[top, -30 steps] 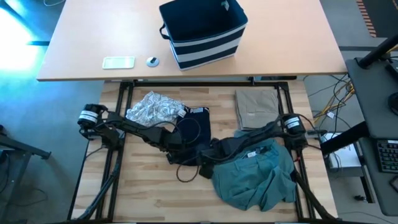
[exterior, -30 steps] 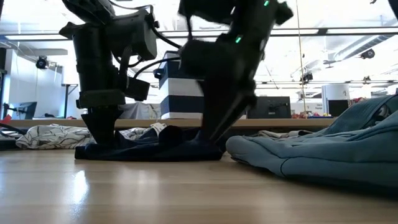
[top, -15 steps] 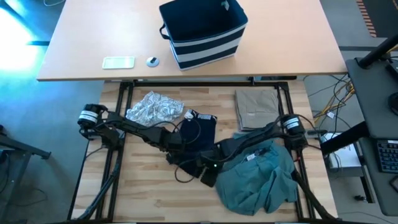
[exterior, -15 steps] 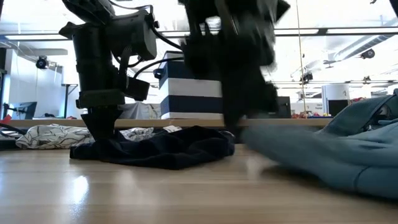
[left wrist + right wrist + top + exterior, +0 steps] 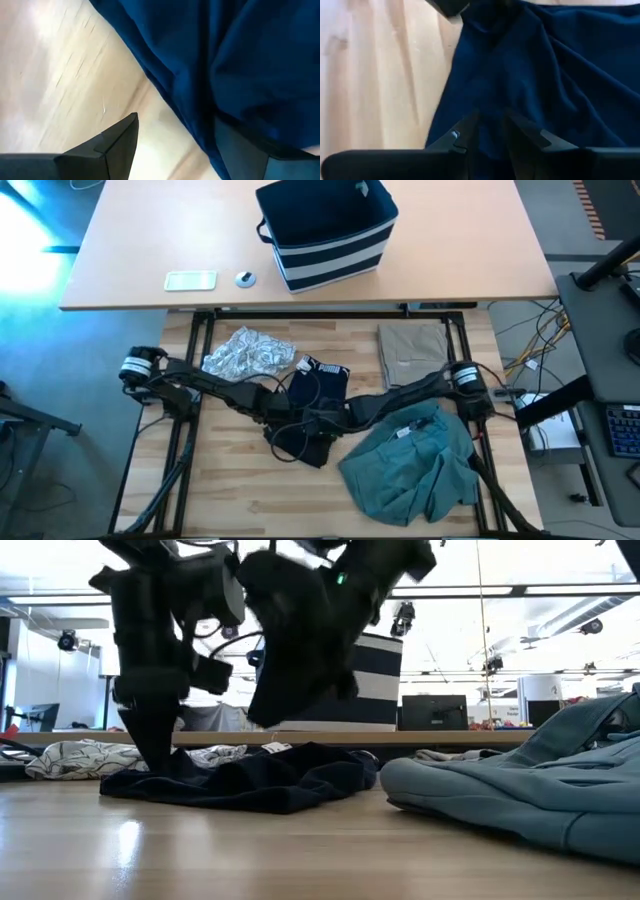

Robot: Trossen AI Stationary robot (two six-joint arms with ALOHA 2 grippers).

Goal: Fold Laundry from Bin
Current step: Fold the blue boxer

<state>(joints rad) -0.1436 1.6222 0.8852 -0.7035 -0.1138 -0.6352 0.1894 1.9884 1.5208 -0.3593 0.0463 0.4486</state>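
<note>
On the wooden worktop (image 5: 230, 490): four pieces of laundry, none in the bin.
- One navy garment (image 5: 322, 380) with white print: lies rumpled at the middle, between the two arms; in the low view humps up in folds (image 5: 250, 780).
- One grey-white patterned garment (image 5: 248, 352): sits crumpled just beside the navy one, on the left arm's side.
- One tan garment (image 5: 412, 352): lies folded flat and square near the far edge, on the right arm's side.
- One teal garment (image 5: 405, 470): spreads loose and unfolded at the near right, partly under the right arm.

On the separate light table (image 5: 450, 240) beyond: one bin (image 5: 330, 255), navy with white stripes, standing upright, well apart from the laundry. Near it, one flat white rectangle (image 5: 190, 280) and one small round item (image 5: 245, 278), just beside each other.

Two grippers, the left down at the navy garment, the right raised clear above it.
- Left gripper (image 5: 283, 415): presses low at the garment's near left edge. In its own wrist view (image 5: 175, 150), holds its fingers (image 5: 107, 145) wide apart and grips nothing: one on bare wood, the other half covered by navy cloth.
- Right gripper (image 5: 315, 430): reaches in from the right across the teal garment and sits over the navy garment's near end. In its own wrist view (image 5: 492, 135), keeps fingers (image 5: 462, 132) drawn nearly together, holding nothing, with the navy cloth below the fingertips.
</note>
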